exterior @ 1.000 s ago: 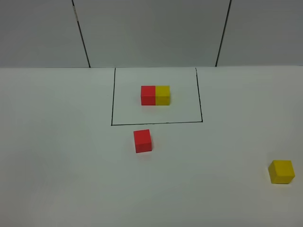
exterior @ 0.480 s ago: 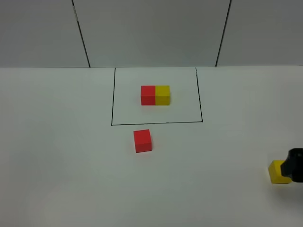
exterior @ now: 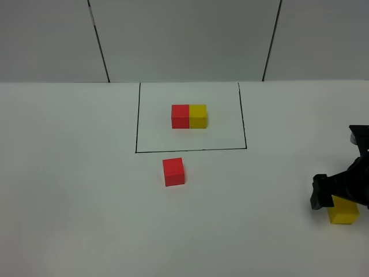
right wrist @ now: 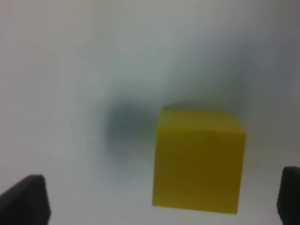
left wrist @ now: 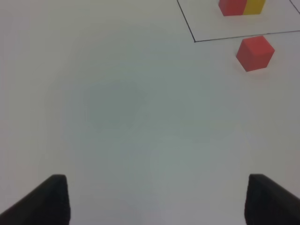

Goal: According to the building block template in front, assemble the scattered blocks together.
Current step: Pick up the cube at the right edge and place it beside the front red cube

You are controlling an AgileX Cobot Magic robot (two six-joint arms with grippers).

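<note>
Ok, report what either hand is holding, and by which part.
Nothing is held. The right hand is open, its fingers wide of the yellow block; the left hand is open over the table.

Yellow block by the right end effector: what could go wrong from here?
1. In the right wrist view the loose yellow block sits off-centre between the open fingers of the right end effector, nearer one finger; closing might push or turn it instead of gripping it squarely.
2. The loose red block lies free, held by nothing; pressing the yellow one against it could slide it away.
</note>
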